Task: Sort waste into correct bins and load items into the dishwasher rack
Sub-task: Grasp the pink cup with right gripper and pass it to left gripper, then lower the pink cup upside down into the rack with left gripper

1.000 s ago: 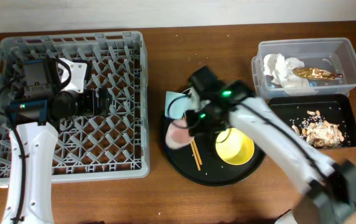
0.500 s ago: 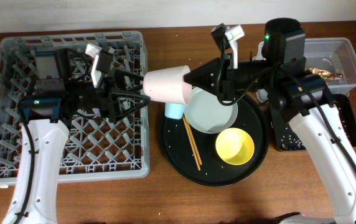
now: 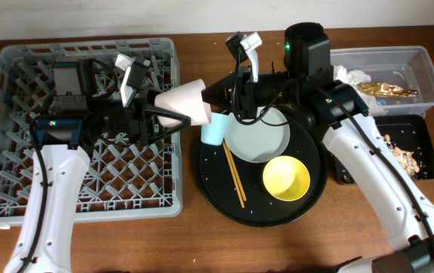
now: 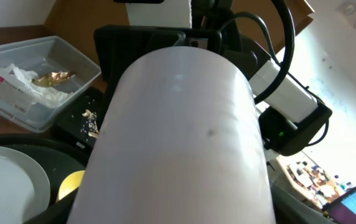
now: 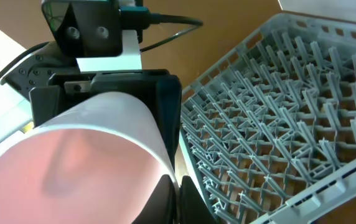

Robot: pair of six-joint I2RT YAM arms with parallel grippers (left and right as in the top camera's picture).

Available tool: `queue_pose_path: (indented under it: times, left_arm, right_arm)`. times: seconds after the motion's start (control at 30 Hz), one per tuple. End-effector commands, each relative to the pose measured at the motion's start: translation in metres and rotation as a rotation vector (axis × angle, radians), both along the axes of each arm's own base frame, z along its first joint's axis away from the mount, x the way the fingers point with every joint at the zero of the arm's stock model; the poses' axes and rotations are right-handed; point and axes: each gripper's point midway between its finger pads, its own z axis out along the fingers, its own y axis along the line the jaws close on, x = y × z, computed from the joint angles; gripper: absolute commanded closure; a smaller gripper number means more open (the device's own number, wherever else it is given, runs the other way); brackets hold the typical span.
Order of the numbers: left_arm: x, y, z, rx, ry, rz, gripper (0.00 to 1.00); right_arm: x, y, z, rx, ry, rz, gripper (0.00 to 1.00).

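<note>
The pink cup (image 3: 185,102) hangs on its side in the air over the gap between the dishwasher rack (image 3: 20,182) and the round tray. My right gripper (image 3: 211,101) is shut on its rim; in the right wrist view the fingertips (image 5: 212,186) pinch the rim wall of the cup (image 5: 72,162). My left gripper (image 3: 173,108) is closing on the cup's base end, one finger on each side. The cup (image 4: 178,124) fills the left wrist view. The blue cup (image 3: 213,130), grey-green plate (image 3: 259,136), yellow bowl (image 3: 286,179) and chopsticks (image 3: 234,173) lie on the round tray.
The round black tray (image 3: 217,189) sits right of the rack. The clear tub (image 3: 422,68) at far right holds tissue (image 3: 353,76) and the golden wrapper (image 3: 388,89). The black rectangular tray (image 3: 422,133) in front of it holds food scraps (image 3: 403,155).
The right arm lifted the pink cup off the round tray and carried it left. My left gripper has come round the cup's base and is closing on it.
</note>
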Motion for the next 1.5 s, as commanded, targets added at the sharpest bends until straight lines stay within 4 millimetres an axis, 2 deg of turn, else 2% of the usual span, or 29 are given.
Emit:
queue_pose_path:
  times: [0.0,0.17,0.2,0.3,0.43,0.5,0.53,0.6,0.63,0.7,0.77,0.87,0.9,0.93,1.0,1.03,1.13,1.23,1.3,1.37,1.4,1.47]
  left_arm:
    - [-0.003,0.000,0.008,-0.023,-0.019,-0.025,0.31]
    - [-0.002,0.000,0.009,-0.023,-0.043,-0.025,0.30]
    - [-0.001,0.000,0.010,-0.023,-0.033,-0.025,0.20]
    - [0.004,0.000,0.016,-0.023,-0.049,-0.025,0.13]
    - [0.004,0.000,0.018,-0.023,-0.051,-0.025,0.14]
    - [0.004,0.000,0.018,-0.023,-0.045,-0.026,0.26]
    - [0.004,0.000,0.018,-0.023,-0.045,-0.026,0.27]
    - [0.004,0.000,0.018,-0.023,-0.047,-0.026,0.27]
    - [0.004,0.000,0.018,-0.023,-0.047,-0.026,0.27]
    - [0.005,0.000,0.018,-0.023,-0.049,-0.023,0.27]
    - [0.012,0.010,0.021,-0.021,-0.095,0.008,0.27]
    - [0.034,0.026,0.027,0.010,-0.163,0.108,0.34]
    - [0.044,0.028,0.033,0.024,-0.188,0.157,0.35]
    - [0.050,0.029,0.038,0.025,-0.206,0.180,0.35]
    - [0.061,0.031,0.056,0.019,-0.284,0.239,0.36]
    - [0.072,0.035,0.057,0.028,-0.293,0.305,0.36]
    - [0.098,0.046,0.045,0.076,-0.253,0.464,0.38]
    - [0.129,0.069,0.011,0.206,-0.142,0.695,0.41]
    - [0.138,0.086,-0.013,0.329,-0.083,0.812,0.44]
    - [0.136,0.101,-0.033,0.489,-0.030,0.890,0.44]
    - [0.128,0.110,-0.043,0.624,-0.015,0.925,0.44]
    - [0.105,0.113,-0.058,0.835,0.028,0.921,0.44]
  right_arm:
    - [0.005,0.001,-0.006,-0.024,0.024,-0.025,0.96]
    - [0.000,0.005,-0.010,-0.033,0.040,-0.014,0.96]
    - [0.000,0.005,-0.010,-0.033,0.042,-0.013,0.96]
    - [-0.001,0.005,-0.010,-0.034,0.044,-0.013,0.96]
    - [0.000,0.005,-0.010,-0.035,0.043,-0.014,0.96]
    - [0.001,0.004,-0.010,-0.034,0.038,-0.020,0.96]
    - [0.002,0.004,-0.009,-0.033,0.034,-0.021,0.96]
    - [0.003,0.004,-0.008,-0.029,0.026,-0.020,0.76]
    - [0.003,0.005,-0.007,-0.027,0.022,-0.020,0.55]
    - [0.005,0.003,-0.007,-0.026,0.019,-0.026,0.36]
    - [0.017,-0.016,-0.012,-0.038,0.052,-0.079,0.29]
    - [0.041,-0.069,-0.029,-0.074,0.159,-0.212,0.22]
    - [0.045,-0.090,-0.039,-0.102,0.192,-0.257,0.19]
    - [0.048,-0.101,-0.048,-0.133,0.224,-0.298,0.16]
    - [0.048,-0.125,-0.081,-0.282,0.292,-0.409,0.11]
    - [0.046,-0.134,-0.097,-0.370,0.318,-0.457,0.07]
    - [0.042,-0.147,-0.117,-0.491,0.359,-0.522,0.03]
    - [0.042,-0.154,-0.123,-0.540,0.362,-0.555,0.00]
    - [0.042,-0.155,-0.124,-0.549,0.363,-0.560,0.01]
    - [0.042,-0.156,-0.125,-0.554,0.362,-0.564,0.02]
    - [0.043,-0.158,-0.126,-0.565,0.362,-0.574,0.02]
    - [0.041,-0.161,-0.129,-0.583,0.370,-0.583,0.02]
